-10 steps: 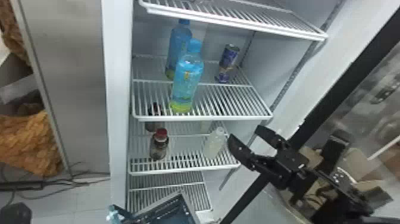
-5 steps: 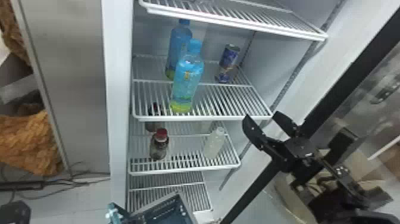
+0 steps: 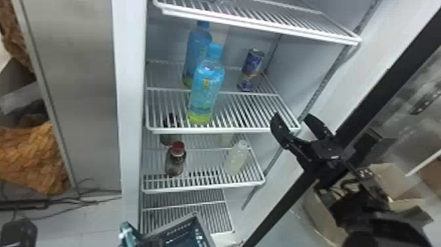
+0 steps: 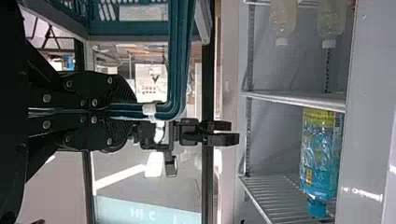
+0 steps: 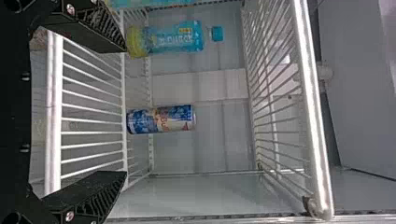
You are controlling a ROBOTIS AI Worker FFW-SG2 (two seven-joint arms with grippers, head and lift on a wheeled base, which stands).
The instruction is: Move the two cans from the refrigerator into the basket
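That blue-and-silver metal can (image 3: 252, 65) near the back right corner of the white wire shelf (image 3: 223, 130) looks stiff but slippery, so I'd grab mid-body with the spread-wide, empty right gripper (image 3: 291, 115) while the left gripper (image 4: 132, 110) pinches the teal plastic basket (image 4: 177, 70)'s handle

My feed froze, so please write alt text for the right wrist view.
A blue and silver metal can stands on a white wire refrigerator shelf, beyond the open black right gripper. A blue plastic bottle with a yellowish base stands beside it.
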